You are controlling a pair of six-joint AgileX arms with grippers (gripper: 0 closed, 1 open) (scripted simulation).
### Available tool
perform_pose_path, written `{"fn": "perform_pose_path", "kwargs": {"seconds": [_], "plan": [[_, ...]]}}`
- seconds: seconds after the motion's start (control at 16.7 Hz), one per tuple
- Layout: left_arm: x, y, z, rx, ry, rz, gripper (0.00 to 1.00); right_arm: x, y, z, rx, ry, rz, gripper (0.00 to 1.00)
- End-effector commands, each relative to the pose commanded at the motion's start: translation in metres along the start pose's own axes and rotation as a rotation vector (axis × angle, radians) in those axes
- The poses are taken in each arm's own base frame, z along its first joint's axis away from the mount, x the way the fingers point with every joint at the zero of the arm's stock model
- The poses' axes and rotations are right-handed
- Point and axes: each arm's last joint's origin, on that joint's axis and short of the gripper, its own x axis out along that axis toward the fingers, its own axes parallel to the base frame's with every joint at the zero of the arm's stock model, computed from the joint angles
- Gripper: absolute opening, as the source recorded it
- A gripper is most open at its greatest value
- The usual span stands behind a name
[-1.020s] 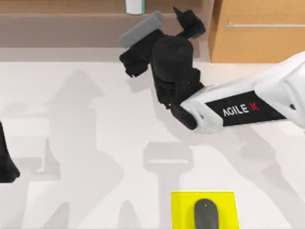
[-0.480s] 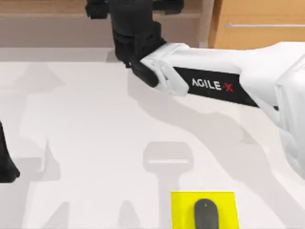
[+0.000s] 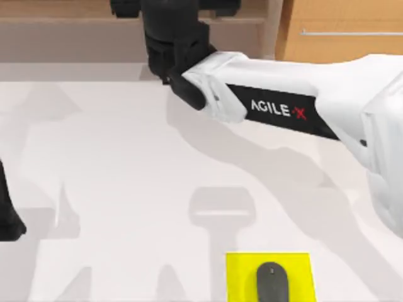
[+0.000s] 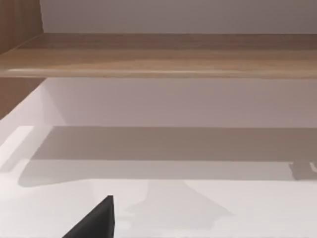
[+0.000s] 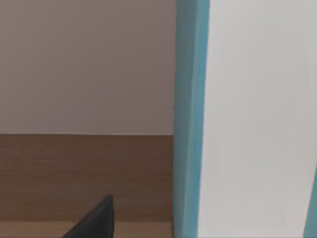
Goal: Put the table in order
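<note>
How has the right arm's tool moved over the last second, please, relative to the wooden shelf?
Yes. The right tool went from the table's back edge leftward and farther back, over the wooden shelf; the mouse stayed put.

One white tabletop (image 3: 113, 163). One yellow square pad (image 3: 242, 277) at its near edge, carrying one dark grey computer mouse (image 3: 272, 283). One wooden shelf (image 3: 69, 19) along the far side; one wooden drawer cabinet (image 3: 343, 44) at the far right, with one metal handle bar (image 3: 349, 32). Two AgileX arms: one right arm (image 3: 296, 107), white with white lettering on a black band, and one left arm (image 3: 7, 214), dark, at the left edge. One teal-edged white object (image 5: 193, 119) close before the right wrist camera.
</note>
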Motion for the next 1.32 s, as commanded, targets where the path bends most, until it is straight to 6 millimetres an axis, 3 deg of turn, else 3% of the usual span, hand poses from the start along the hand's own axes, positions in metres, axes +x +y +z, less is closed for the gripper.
{"fn": "perform_pose_path", "kwargs": {"seconds": [0.36,0.6,1.32], "plan": [[0.0,0.0,0.0,0.0,0.0,0.0,1.0,0.017,0.003,-0.002,-0.002,0.003,0.003,1.0],[0.0,0.0,0.0,0.0,0.0,0.0,1.0,0.018,0.003,-0.003,-0.002,0.003,0.003,1.0],[0.0,0.0,0.0,0.0,0.0,0.0,1.0,0.018,0.003,-0.003,-0.002,0.003,0.003,0.1]]}}
